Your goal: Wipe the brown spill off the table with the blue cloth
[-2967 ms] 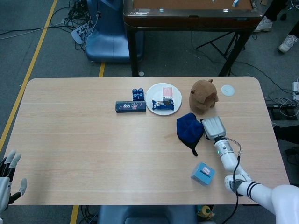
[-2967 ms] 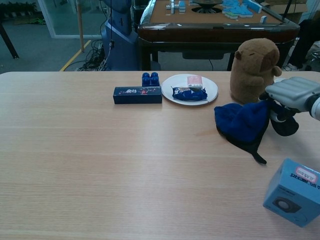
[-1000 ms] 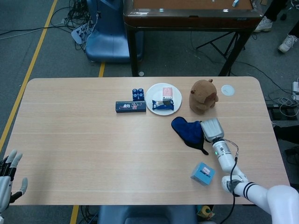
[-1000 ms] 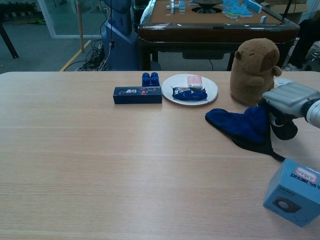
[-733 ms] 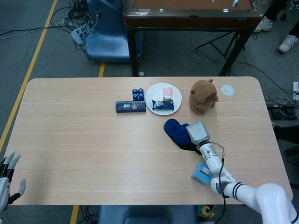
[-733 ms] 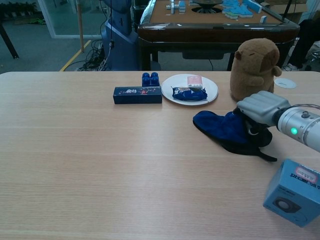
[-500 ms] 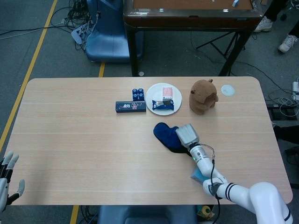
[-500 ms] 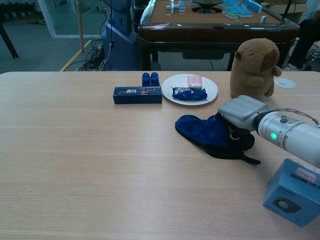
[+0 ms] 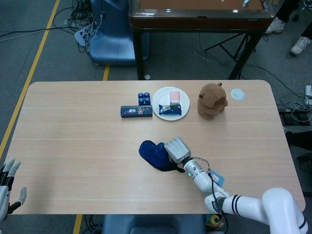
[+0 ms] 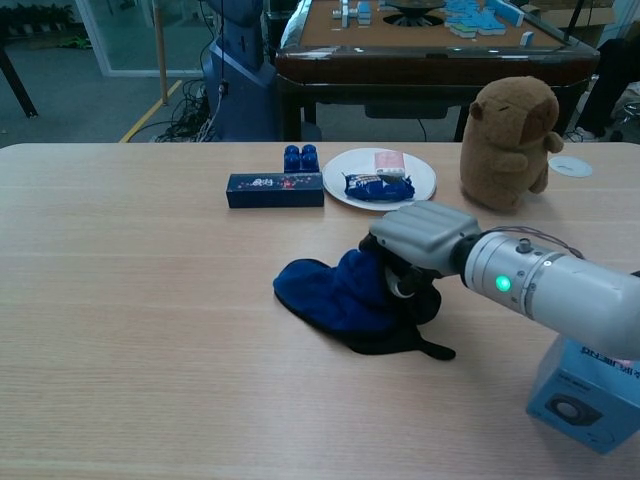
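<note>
Right hand (image 10: 420,245) holds the blue cloth (image 10: 335,290) with its fingers curled down into the bunched rear part of the fabric; the cloth lies flat on the tabletop (image 10: 150,330) near the middle, spread out to the left of the hand, a dark tail of it trailing toward the near edge on the right. Head view agrees: right hand (image 9: 177,148) on the cloth (image 9: 153,152), roughly centre of the tabletop (image 9: 73,136), well apart from the plate (image 9: 159,104), the dark box (image 9: 136,111), the small blue cans (image 9: 144,98) and the plush toy (image 9: 211,100) along the far side. Light blue box (image 10: 590,395) sits at the near right, close under the forearm. Left hand (image 9: 9,187) hangs off the near left corner, fingers spread, holding nothing and not touching the tabletop. No brown spill can be made out in either view: the bare wood around the cloth looks uniform, and whatever lies under the cloth is hidden. Judgement: wiping is under way, cloth in contact with the surface; whether the stain is already gone or sits beneath the fabric cannot be told. Left to do, as far as visible: lift or shift the cloth to check the wood below, repeat the pass if any residue shows, then release the cloth
</note>
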Tool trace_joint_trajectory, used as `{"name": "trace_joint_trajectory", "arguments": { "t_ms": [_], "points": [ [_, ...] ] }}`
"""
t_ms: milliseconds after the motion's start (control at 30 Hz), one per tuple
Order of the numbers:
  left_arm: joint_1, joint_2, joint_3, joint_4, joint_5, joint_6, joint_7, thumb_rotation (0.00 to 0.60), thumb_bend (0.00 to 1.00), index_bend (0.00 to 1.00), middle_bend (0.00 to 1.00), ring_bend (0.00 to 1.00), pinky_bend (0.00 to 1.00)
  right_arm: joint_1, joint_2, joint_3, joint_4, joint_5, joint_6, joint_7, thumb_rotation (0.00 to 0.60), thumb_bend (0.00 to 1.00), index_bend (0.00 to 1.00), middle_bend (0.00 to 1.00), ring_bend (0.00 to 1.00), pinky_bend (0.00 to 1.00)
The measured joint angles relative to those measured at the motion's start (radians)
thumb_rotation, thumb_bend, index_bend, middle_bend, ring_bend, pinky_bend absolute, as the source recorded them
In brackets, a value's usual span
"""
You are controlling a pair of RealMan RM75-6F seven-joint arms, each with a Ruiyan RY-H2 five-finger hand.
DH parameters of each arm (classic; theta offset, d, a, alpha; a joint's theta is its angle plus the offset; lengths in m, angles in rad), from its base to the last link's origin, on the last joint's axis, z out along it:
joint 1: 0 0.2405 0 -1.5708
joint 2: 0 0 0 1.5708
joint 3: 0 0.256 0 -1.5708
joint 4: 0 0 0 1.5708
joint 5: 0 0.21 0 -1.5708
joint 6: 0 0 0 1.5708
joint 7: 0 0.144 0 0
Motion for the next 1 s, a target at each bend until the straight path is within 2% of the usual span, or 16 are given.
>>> {"name": "trace_joint_trajectory", "arguments": {
  "t_ms": [233, 433, 833, 1000],
  "points": [
    [-0.003, 0.003, 0.0, -0.011, 0.004, -0.001, 0.01, 0.6, 0.44, 0.0, 0.0, 0.01, 0.06, -0.012, 0.116, -0.001, -0.224, -0.069, 0.048, 0.066, 0.6, 0.74, 0.74, 0.6, 0.59, 0.78],
    [-0.005, 0.007, 0.0, -0.023, 0.009, -0.003, 0.021, 0.6, 0.44, 0.0, 0.0, 0.01, 0.06, -0.04, 0.233, -0.006, -0.362, -0.154, 0.124, 0.134, 0.6, 0.74, 0.74, 0.6, 0.59, 0.78],
    [-0.006, 0.007, 0.003, -0.028, 0.015, -0.002, 0.026, 0.6, 0.44, 0.0, 0.0, 0.01, 0.06, -0.087, 0.376, 0.014, -0.462, -0.222, 0.227, 0.249, 0.6, 0.74, 0.74, 0.6, 0.59, 0.78],
    [-0.007, 0.008, 0.003, -0.028, 0.016, -0.004, 0.025, 0.6, 0.44, 0.0, 0.0, 0.01, 0.06, -0.104, 0.396, 0.023, -0.458, -0.22, 0.264, 0.22, 0.6, 0.74, 0.74, 0.6, 0.59, 0.78]
  ]
}}
